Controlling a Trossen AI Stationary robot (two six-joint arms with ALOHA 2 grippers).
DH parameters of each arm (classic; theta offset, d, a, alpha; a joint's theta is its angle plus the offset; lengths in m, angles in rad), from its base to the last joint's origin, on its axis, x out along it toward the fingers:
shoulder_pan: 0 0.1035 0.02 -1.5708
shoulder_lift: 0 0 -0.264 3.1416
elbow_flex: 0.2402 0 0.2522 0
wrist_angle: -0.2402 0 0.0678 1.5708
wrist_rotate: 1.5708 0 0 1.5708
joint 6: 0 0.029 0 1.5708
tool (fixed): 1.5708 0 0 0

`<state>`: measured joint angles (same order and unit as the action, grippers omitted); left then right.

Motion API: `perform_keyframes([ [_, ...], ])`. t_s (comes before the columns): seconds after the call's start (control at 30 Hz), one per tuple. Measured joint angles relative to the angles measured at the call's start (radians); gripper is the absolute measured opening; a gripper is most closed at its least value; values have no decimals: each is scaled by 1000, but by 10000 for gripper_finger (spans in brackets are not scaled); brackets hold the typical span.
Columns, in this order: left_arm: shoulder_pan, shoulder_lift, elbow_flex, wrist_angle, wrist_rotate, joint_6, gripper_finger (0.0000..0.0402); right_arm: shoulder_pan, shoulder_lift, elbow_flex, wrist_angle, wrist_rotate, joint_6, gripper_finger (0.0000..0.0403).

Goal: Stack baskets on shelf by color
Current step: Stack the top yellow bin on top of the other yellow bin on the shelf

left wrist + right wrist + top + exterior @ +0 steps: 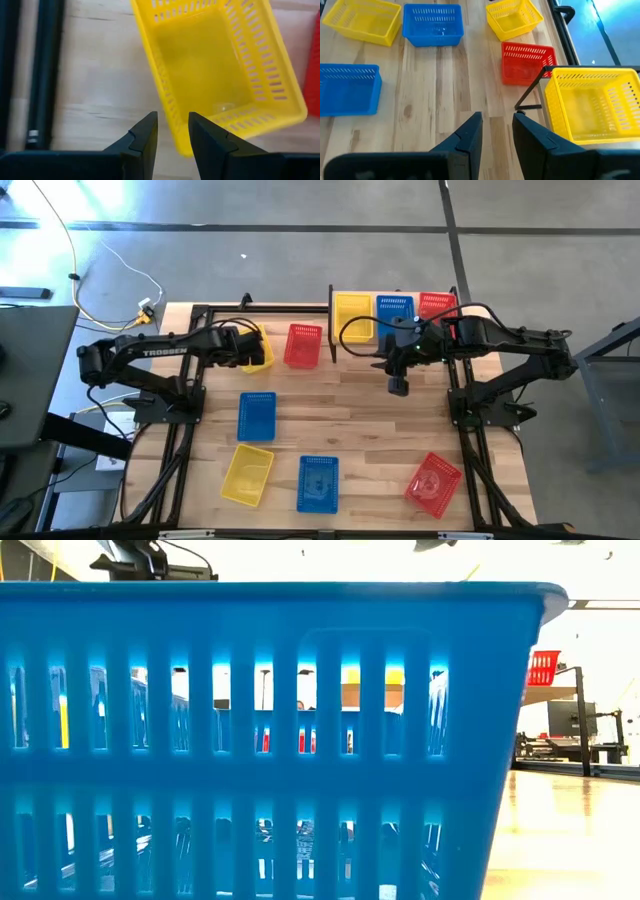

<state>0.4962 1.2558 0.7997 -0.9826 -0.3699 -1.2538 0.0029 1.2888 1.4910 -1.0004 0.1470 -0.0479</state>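
On the raised shelf point(395, 330) at the table's far right stand a yellow basket point(352, 315), a blue basket point(394, 310) and a red basket point(436, 305). Loose on the table are a yellow basket point(256, 352), a red basket point(302, 345), a blue basket point(256, 416), a yellow basket point(248, 473), a blue basket point(318, 482) and a red basket point(434, 483). My left gripper point(172, 132) hovers, narrowly open, over one corner point(184, 146) of the far-left yellow basket point(220, 65). My right gripper point(497, 125), narrowly open and empty, hangs over bare table in front of the shelf.
Black frame rails point(185, 430) run along the table's left and right sides. The near blue basket point(270, 740) fills the low view, with the shelf's red basket point(543, 667) showing past it. Bare wood lies in the table's middle point(350, 415).
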Motion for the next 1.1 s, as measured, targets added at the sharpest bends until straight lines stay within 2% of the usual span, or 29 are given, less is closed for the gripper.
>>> perform_keyframes([
  [0.33, 65, 0, -80, 81, -7, -64, 99, 0, 0, 0, 0, 0, -50, 94],
  [0.57, 102, 1, -157, 234, 21, -72, 99, 0, 0, 0, 0, -1, -65, 94],
  [0.77, 135, 1, -195, 248, 37, -97, 97, 0, 0, 0, 0, -1, -66, 94],
  [0.9, 149, 1, -195, 263, 20, -80, 75, 0, 0, 0, 3, -1, -88, 94],
  [1.1, 154, 1, -195, 317, 7, -40, 9, 0, 0, 0, 44, -10, -118, 94],
])
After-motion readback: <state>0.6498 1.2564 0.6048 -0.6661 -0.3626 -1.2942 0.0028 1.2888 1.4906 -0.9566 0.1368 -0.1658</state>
